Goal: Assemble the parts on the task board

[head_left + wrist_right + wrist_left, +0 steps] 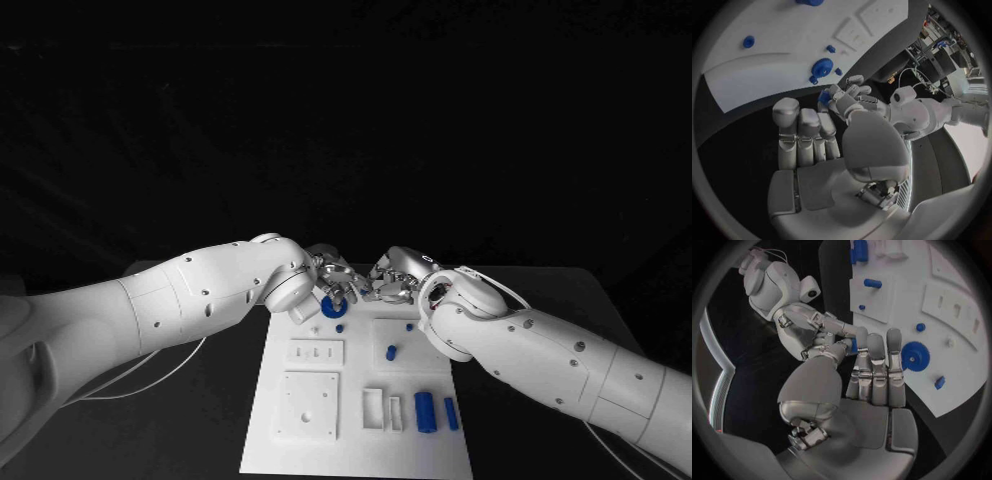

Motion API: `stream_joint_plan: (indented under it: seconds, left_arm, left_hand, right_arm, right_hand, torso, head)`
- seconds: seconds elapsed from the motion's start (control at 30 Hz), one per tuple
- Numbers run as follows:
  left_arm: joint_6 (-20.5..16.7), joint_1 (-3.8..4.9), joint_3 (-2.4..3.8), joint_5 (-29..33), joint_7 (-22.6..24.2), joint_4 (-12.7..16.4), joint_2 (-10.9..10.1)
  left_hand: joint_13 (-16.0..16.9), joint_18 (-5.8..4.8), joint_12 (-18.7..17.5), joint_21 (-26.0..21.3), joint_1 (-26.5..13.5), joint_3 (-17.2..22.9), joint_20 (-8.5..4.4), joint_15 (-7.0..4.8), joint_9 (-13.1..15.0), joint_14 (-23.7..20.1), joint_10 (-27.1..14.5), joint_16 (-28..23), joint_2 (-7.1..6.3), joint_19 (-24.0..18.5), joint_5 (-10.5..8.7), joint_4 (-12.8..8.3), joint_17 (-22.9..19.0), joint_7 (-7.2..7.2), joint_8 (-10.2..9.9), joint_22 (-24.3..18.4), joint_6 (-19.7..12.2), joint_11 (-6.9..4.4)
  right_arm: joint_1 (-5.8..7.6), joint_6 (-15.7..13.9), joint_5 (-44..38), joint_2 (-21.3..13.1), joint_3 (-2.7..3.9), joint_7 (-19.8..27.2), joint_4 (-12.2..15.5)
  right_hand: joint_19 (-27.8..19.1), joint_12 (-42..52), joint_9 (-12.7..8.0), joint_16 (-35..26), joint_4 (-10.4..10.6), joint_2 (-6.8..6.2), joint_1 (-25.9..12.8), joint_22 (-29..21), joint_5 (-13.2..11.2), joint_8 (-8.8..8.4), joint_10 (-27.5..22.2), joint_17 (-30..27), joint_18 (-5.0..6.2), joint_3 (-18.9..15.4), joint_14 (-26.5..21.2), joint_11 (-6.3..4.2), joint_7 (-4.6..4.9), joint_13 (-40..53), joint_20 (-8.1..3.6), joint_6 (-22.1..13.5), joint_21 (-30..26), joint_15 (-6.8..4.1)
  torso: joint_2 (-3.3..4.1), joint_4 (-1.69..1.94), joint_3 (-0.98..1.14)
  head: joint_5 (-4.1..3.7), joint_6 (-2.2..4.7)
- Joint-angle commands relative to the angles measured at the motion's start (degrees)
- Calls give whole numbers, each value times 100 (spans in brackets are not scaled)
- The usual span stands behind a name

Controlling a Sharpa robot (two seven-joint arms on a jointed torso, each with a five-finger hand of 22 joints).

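**benchrat:** Where are the hands right now?

**gearhead22:** Both are at the far end of the task board [361, 445], fingertips pretty much meeting. The left hand [329, 272] comes in from one side and the right hand [397, 278] from the other. There's a small blue part [853, 345] right between their fingertips.

**benchrat:** So who's got hold of it?

**gearhead22:** Honestly can't tell. In the left wrist view the left hand's long fingers [877, 365] lie straight and close together. The part sits up by its thumb tip, and the right hand's fingers reach in and touch that same spot. In the right wrist view the same small blue part [824, 97] is just past the right hand's [811, 140] straight fingers, with the left hand's [848, 97] curled fingers on it. It could be either hand pinching it, or both.

**benchrat:** And the rest of the bits?

**gearhead22:** The blue gear [335, 307] lies flat on the board right below the left hand's fingers, nearly tucked under them. A small blue peg [392, 352] stands just beside the right wrist, on the left hand's side of it. Two long blue pieces [426, 410] lie side by side under the right forearm, well back from both hands.
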Motion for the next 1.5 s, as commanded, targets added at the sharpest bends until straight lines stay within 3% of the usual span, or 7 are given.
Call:
stream_joint_plan:
  seconds: [0.03, 0.27, 0.47, 0.6, 0.83, 1.17, 1.5]
  left_arm:
    - [-14, -15, -9, 35, -5, -3, -8]
    - [-62, -18, -11, 123, -18, 48, -59]
    - [-170, -26, -12, 148, 0, 117, -130]
    - [-280, -34, -14, 149, 17, 183, -209]
    - [-425, -58, -20, 72, 33, 375, -410]
    - [-508, -126, -45, -178, -54, 833, -910]
    - [-628, -168, -363, -411, -286, 1410, -1424]
  left_hand:
    - [31, 39, 77, -29, -63, 441, -41, -49, 797, 26, 230, 49, -48, 43, 24, -413, 25, -140, 53, 37, 192, -59]
    - [172, -28, 484, -28, -230, 497, -128, -131, 1578, 132, 258, 242, -231, 161, 201, -419, 176, -275, 44, 218, 420, -129]
    - [240, -42, 739, 1, -300, 549, -170, -173, 1864, 208, 273, 345, -361, 225, 504, -438, 302, -327, 30, 338, 563, -160]
    - [270, -47, 908, 0, -323, 581, -186, -191, 2040, 265, 272, 386, -413, 263, 542, -430, 403, -362, 28, 445, 642, -182]
    - [342, -46, 1254, 11, -344, 594, -207, -219, 2242, 370, 280, 482, -473, 341, 579, -400, 598, -422, 24, 623, 809, -217]
    - [375, -31, 1566, -28, -401, 606, -201, -231, 2491, 435, 278, 569, -444, 398, 549, -364, 839, -492, 23, 833, 1024, -250]
    - [338, 6, 1870, -150, -478, 580, -142, -211, 2787, 475, 278, 568, -383, 429, 500, -390, 1008, -556, 29, 965, 1213, -278]
  right_arm:
    - [12, -23, -3, 21, 4, 148, 19]
    - [11, -184, 66, 0, -1, 222, -17]
    - [9, -294, 130, -63, -3, 321, -7]
    - [-20, -348, 185, -185, -3, 534, 54]
    - [-139, -436, 266, -542, -3, 866, 260]
    - [-312, -447, 773, -1099, 8, 1303, 425]
    - [-334, -772, 1723, -1196, 131, 1394, 152]
  right_hand:
    - [315, -62, 36, -30, 78, -56, -40, 271, -5, 9, -24, -15, -42, -7, -7, 7, 40, 72, -17, -101, -37, -33]
    - [312, -156, -46, -86, 231, -180, -66, 244, -24, 11, -70, -59, -21, -55, -15, 35, 94, 9, 5, -304, -93, -10]
    - [303, -269, -113, -162, 414, -326, -81, 193, -2, 9, -132, -113, 8, -163, -25, 70, 161, -73, 29, -512, -219, 15]
    - [279, -417, -164, -297, 556, -505, -81, 116, 82, 12, -239, -214, 49, -423, -68, 124, 269, -169, 69, -929, -431, 61]
    - [278, -515, -150, -478, 735, -512, 118, 7, 225, 14, -359, -342, 98, -915, -108, 162, 306, -292, 118, -1107, -725, 95]
    - [275, -539, -154, -547, 622, -432, 149, -34, 607, 12, -391, -376, 109, -810, -111, 150, 304, -355, 112, -1055, -881, 88]
    - [272, -557, -156, -599, 564, -417, 43, -79, 1032, 11, -399, -400, 105, -737, -107, 137, 297, -396, 105, -1016, -1000, 78]
  torso:
    - [-3, 4, 1]
    - [-2, 6, -5]
    - [-3, 7, -7]
    - [-5, 12, -4]
    - [-13, 6, -2]
    - [-23, -5, 14]
    - [-114, 0, 68]
  head:
    - [-2, -8]
    - [2, -13]
    - [4, -20]
    - [13, -25]
    - [52, -50]
    - [96, -105]
    - [175, -263]
